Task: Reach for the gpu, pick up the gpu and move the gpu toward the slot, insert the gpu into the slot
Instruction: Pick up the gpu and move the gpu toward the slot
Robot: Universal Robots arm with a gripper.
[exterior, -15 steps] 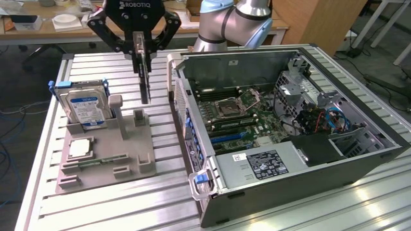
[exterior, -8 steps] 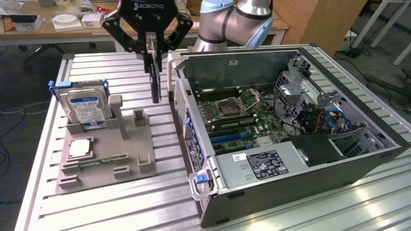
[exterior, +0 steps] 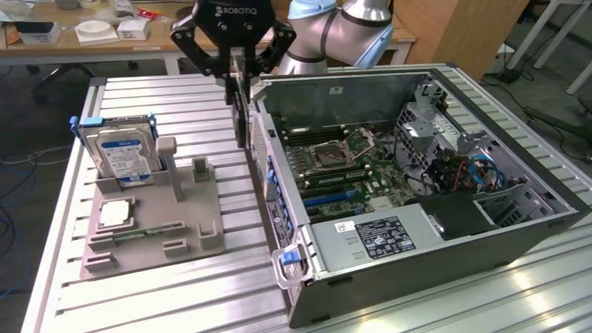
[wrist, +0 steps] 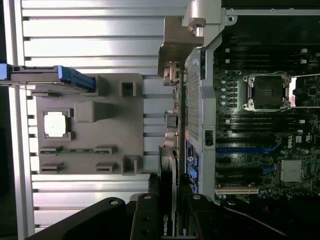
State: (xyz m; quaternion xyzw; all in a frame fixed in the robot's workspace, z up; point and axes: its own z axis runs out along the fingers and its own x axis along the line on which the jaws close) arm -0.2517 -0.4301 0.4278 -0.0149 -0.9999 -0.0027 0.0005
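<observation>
Writing: "ROBOTIQ" in white on the claw's black body; blue label on the hard drive (exterior: 125,156), too small to read.
Claw (exterior: 240,73): fingers closed tight on the top edge of the card.
Card (exterior: 241,114): dark, thin, held upright and hanging straight below the claw; just outside the rear wall of the open computer case (exterior: 518,208), over the slatted table (exterior: 166,291).

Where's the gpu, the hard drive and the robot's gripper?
gpu (exterior: 242,118): exterior view, on its dark edge hanging under the gripper.
hard drive (exterior: 127,158): exterior view, on its blue label.
gripper (exterior: 243,75): exterior view, midway between its fingertips.
</observation>
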